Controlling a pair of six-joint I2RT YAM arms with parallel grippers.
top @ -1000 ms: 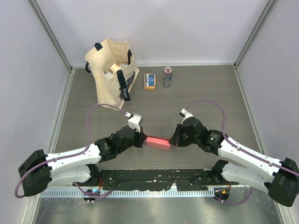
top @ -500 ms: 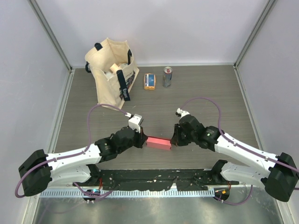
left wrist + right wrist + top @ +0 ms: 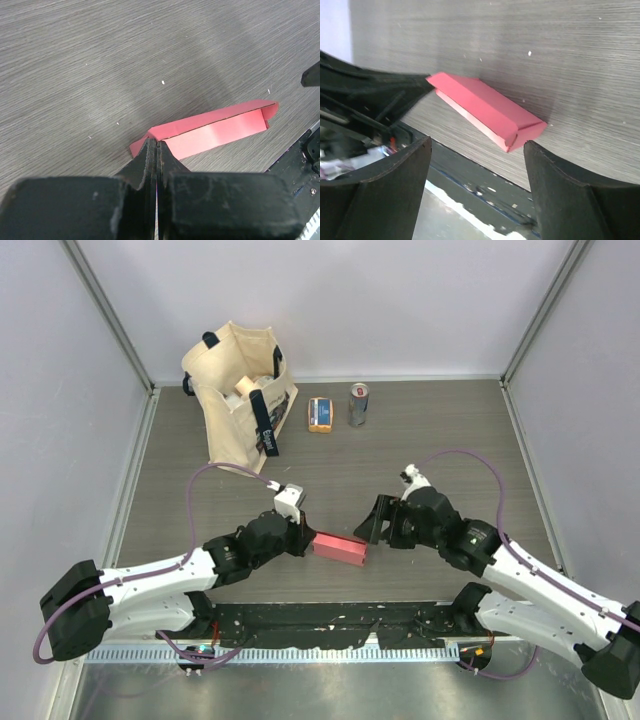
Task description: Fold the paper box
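Pinches one end of the small pinkish-red thin-card paper box (image 3: 215, 130) with the black left gripper (image 3: 156, 145), fingers pressed together on the card. Holds the black right gripper (image 3: 476, 145) spread wide (nothing between its fingers), box's far end just beyond those fingertips. Holds the box in the air above the grey wood-grain table (image 3: 430, 440).

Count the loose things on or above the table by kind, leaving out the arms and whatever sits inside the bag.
paper box: 1
tote bag: 1
packet: 1
can: 1
Total: 4
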